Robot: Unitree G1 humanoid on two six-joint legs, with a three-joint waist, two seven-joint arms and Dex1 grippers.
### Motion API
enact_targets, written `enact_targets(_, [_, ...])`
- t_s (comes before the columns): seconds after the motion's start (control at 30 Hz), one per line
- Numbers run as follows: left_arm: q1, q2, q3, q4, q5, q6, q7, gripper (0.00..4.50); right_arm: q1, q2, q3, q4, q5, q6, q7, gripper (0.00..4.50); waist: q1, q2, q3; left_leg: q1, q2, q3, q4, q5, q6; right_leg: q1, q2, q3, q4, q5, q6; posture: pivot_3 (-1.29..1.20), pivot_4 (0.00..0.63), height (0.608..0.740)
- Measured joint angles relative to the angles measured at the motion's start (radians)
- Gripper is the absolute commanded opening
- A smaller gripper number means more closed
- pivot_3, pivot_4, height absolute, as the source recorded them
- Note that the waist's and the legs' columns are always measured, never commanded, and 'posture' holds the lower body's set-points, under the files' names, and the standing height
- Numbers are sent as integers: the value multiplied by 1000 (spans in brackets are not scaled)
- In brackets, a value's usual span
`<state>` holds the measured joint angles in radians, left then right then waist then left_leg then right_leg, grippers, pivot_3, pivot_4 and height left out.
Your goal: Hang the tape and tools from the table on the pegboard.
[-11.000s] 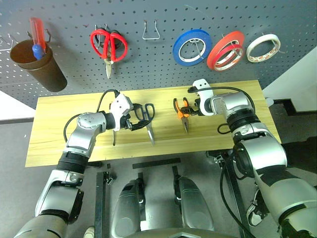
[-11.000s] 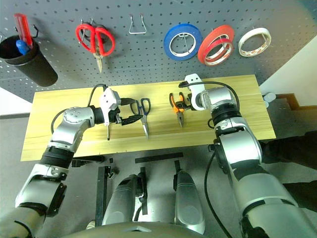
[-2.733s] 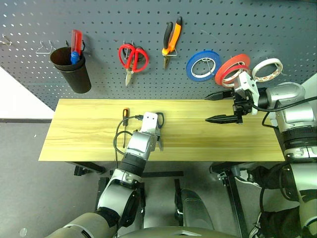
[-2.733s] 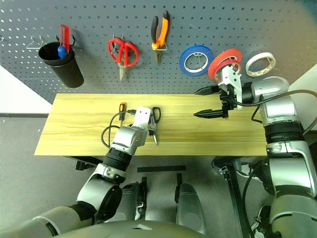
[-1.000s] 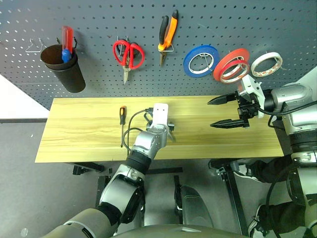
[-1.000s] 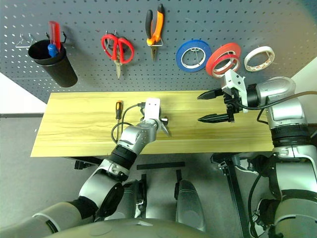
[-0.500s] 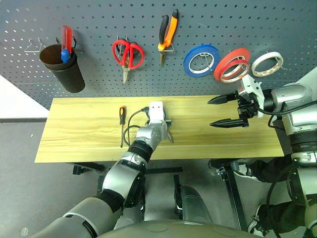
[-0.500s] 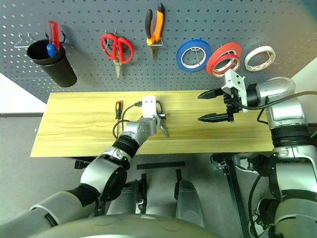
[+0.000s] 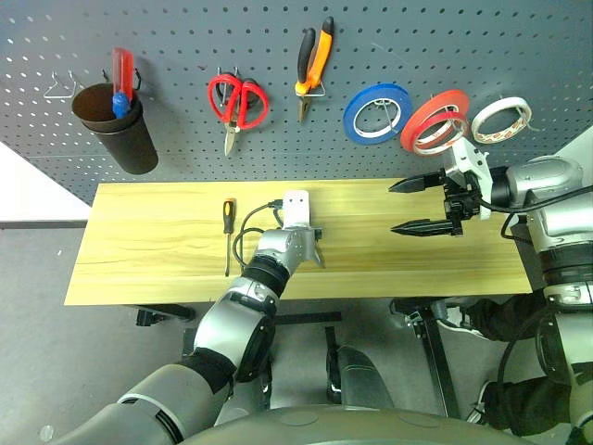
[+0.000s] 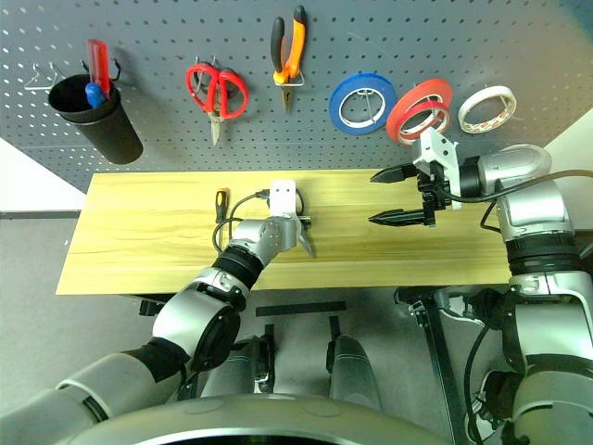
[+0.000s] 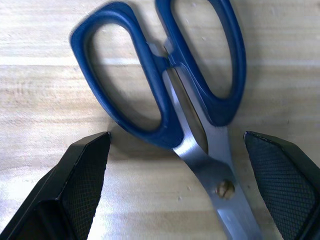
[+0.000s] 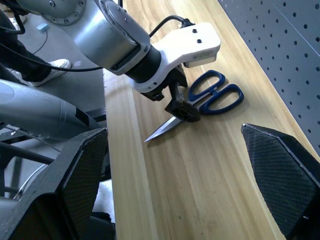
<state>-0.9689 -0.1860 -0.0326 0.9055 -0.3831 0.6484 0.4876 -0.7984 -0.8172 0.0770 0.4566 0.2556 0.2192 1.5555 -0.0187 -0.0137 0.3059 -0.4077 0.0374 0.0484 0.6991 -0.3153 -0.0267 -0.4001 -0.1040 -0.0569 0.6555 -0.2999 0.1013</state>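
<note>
The left gripper [image 11: 180,185] stood wide open over the scissors [image 11: 190,100] on the table [image 9: 148,260], its 2 black fingers [image 11: 75,185] set one to each side of the blades near the pivot, neither pad touching the metal. The scissors lay flat on the light wood near the table's middle, and their dark handles looked blue in the wrist views. In the right wrist view that gripper sat low over the blades, with the handle loops toward the pegboard [image 9: 185,37] and the blade tips pointing away from it.

The right gripper [image 9: 419,206] hung in the air above the table's right part, open and empty, its fingers pointing to the robot's left.

The screwdriver [image 9: 228,232] lay on the table to the left of the scissors, well apart from them. The pliers [image 9: 313,57] hung on the pegboard beside the red-handled scissors [image 9: 237,100]. The cream tape [image 9: 500,119] hung at the far right, next to the red-orange roll [image 9: 434,120] and the blue roll [image 9: 376,113]. A dark cup [image 9: 116,139] hung at the left.
</note>
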Motion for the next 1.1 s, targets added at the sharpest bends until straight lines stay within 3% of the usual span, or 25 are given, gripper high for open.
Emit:
enact_targets(0.03, [0, 0, -1, -7, -1, 15, 3, 4475, 0, 2, 0, 0, 0, 0, -2, 4500, 0, 0, 0, 0, 0, 0, 0, 0, 0, 0, 0, 0, 0, 0, 0, -107, 316, 732])
enact_targets(0.13, [0, 0, 2, -17, -1, 45, 19, 3874, -1, 3, 0, 1, 0, -1, -6, 4500, 0, 0, 0, 0, 0, 0, -1, 0, 0, 0, 0, 0, -1, 0, 0, -105, 315, 732])
enact_targets(0.47, [0, 0, 11, -37, -10, 86, 63, 810, -3, 3, 0, 2, 0, -9, -8, 4500, 2, 0, 0, 0, -1, 0, -1, 0, 0, 0, -1, 0, -1, 0, 1, -101, 310, 732])
enact_targets(0.6, [0, -1, 18, -45, -21, 92, 84, 686, -9, 5, 0, 7, -1, -11, -9, 4500, 1, 0, 0, 0, -1, 0, 0, 0, 0, 0, -1, 0, -1, 1, 1, -98, 311, 732])
enact_targets(0.63, [0, -1, 18, -47, -22, 95, 88, 680, -9, 5, 0, 9, -1, -11, -9, 4500, 1, 0, 0, 0, -1, 0, 0, 0, 0, 0, -1, 0, -1, 1, 1, -98, 0, 732])
enact_targets(0.67, [0, -1, 18, -50, -22, 102, 92, 679, -9, 5, 0, 10, -1, -12, -9, 4500, 1, 0, 0, 0, -1, 0, 0, 0, 0, 0, -1, 0, -1, 1, 1, -96, 0, 732])
enact_targets(0.7, [2, -1, 19, -24, -24, 117, 98, 664, -1, 15, 5, 23, -6, -12, -9, 4500, 1, 4, -46, -16, -2, 0, 0, 3, -5, -17, -1, 1, 1, 1, 3, -96, 0, 732])
enact_targets(0.73, [2, -1, 20, -16, -24, 132, 106, 618, -2, 15, 7, 24, -7, -14, -9, 4500, 7, 13, -86, -20, -7, 1, -1, 3, -6, -24, -2, 2, 0, 2, 4, -95, 0, 732])
enact_targets(0.77, [2, -1, 24, -26, -24, 135, 111, 598, -7, 13, 3, 24, -7, -16, -10, 4500, 9, 21, -114, -18, -9, 3, -2, 3, -6, -22, -3, 0, -3, 2, 4, -94, 0, 732])
enact_targets(0.83, [2, -1, 35, -63, -31, 157, 118, 598, -21, 12, -6, 24, -7, -19, -10, 4500, 9, 19, -143, -14, -9, 3, -12, 4, -6, -19, -3, -4, -8, 2, 4, -89, 0, 732])
enact_targets(1.1, [21, 4, 8, -267, -50, 378, 37, 598, -24, 12, -8, 20, -1, -14, -8, 4500, 6, 15, -150, 0, -9, 3, -13, 9, -7, -2, -3, -3, -9, 5, 6, -68, 0, 732])
